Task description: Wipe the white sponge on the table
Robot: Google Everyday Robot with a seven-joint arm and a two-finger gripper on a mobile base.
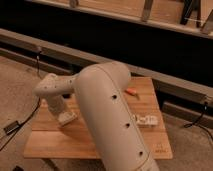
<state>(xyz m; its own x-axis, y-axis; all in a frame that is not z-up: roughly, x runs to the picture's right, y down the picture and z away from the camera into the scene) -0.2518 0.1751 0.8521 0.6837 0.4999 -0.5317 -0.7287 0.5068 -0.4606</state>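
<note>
The table (55, 145) is a light-brown wooden top seen from above. The white sponge (69, 119) is a small off-white block lying on the table's left part. My gripper (63, 114) reaches down at the end of the white arm (110, 115) and sits right on the sponge, which shows just below its tip. The arm's thick upper part covers the middle of the table.
A small orange object (131, 91) lies near the table's back right. A lumpy white object with dark marks (145, 121) lies at the right side. A dark ledge and rail (150, 75) run behind the table. Black cables (15, 127) lie on the floor at left.
</note>
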